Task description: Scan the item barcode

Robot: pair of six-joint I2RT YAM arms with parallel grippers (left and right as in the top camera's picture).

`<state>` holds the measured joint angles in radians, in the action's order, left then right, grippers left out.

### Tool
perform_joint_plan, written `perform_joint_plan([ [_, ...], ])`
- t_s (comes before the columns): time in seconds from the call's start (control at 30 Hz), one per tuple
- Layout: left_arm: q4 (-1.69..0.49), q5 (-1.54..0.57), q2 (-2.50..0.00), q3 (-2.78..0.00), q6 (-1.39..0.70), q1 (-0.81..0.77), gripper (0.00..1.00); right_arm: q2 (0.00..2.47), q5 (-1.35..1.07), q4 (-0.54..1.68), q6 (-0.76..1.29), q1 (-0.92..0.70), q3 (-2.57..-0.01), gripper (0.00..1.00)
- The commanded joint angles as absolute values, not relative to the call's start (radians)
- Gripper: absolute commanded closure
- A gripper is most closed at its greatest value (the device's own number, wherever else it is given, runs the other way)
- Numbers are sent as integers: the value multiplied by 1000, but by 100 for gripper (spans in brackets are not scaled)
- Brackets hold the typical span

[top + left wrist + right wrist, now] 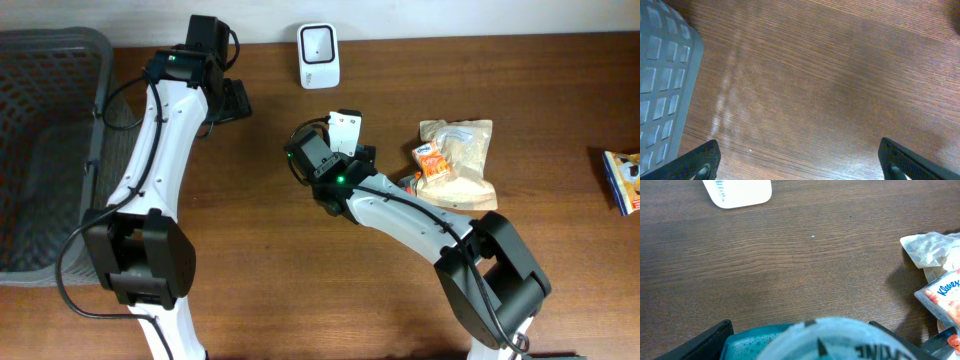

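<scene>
Grey mesh basket far left; tan pouch, Kleenex pack touching; colourful packet right edge.

A white packet sits at the right gripper, near the scanner; snack bags lie beside.

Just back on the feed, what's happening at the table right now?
The right gripper has a teal-and-white packet between its fingers, close to the white barcode scanner; whether the grip is tight is unclear. The left gripper hangs open and empty over bare table beside the grey basket. A tan bag and a Kleenex pack lie to the right.
</scene>
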<state>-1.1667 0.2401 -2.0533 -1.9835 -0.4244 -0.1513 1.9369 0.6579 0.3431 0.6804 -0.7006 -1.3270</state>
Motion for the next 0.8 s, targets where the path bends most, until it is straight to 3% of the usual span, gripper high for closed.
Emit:
perform_joint_plan([
  [0.0,-1169,244,-2069,-1981,-437,-156,1,1940,667,341,679,-698,-1323,16],
  [0.13,-1169,244,-2069,-1981,-437,-156,1,1892,649,343,599,-698,-1329,17],
  [0.27,-1169,244,-2069,-1981,-437,-156,1,1868,471,348,437,-698,-1361,19],
  [0.53,-1169,244,-2069,-1981,-437,-156,1,1869,291,451,397,-619,-1427,24],
  [0.77,-1168,244,-2069,-1981,-437,-156,1,1869,290,485,428,-595,-1427,15],
])
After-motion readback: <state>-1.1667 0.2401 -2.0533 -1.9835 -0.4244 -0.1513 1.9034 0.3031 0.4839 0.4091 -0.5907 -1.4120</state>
